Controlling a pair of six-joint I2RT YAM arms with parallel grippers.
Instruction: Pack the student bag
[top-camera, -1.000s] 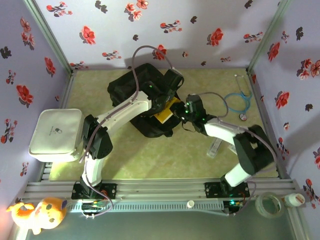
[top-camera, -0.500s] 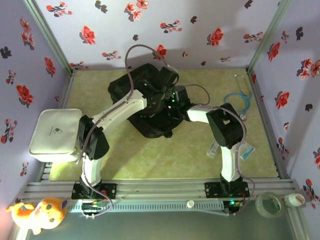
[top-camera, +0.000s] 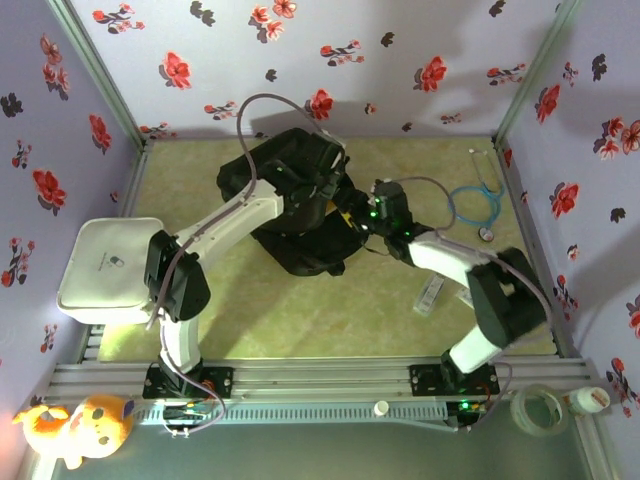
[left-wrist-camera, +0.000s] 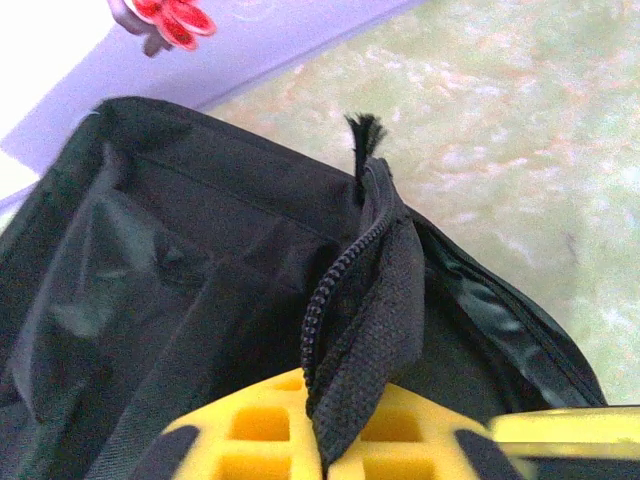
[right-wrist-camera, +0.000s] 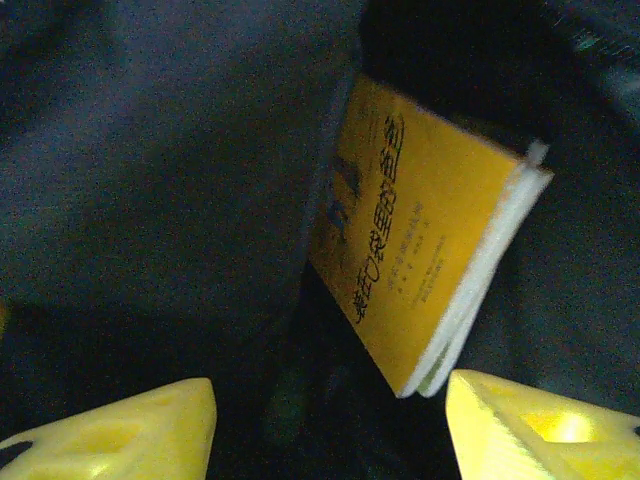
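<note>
The right gripper brings the yellow paperback book to the mouth of the large black soft fabric backpack a second ago. It then reaches deep in with its arm bent at the elbow. Now it is drawn back to the opening, with the elbow bent out to the right again. Its jaws have gone wide apart and the book lies loose inside the backpack, beyond them. The left arm has its elbow a little further left than before, and its pale cable loop leans left too.
</note>
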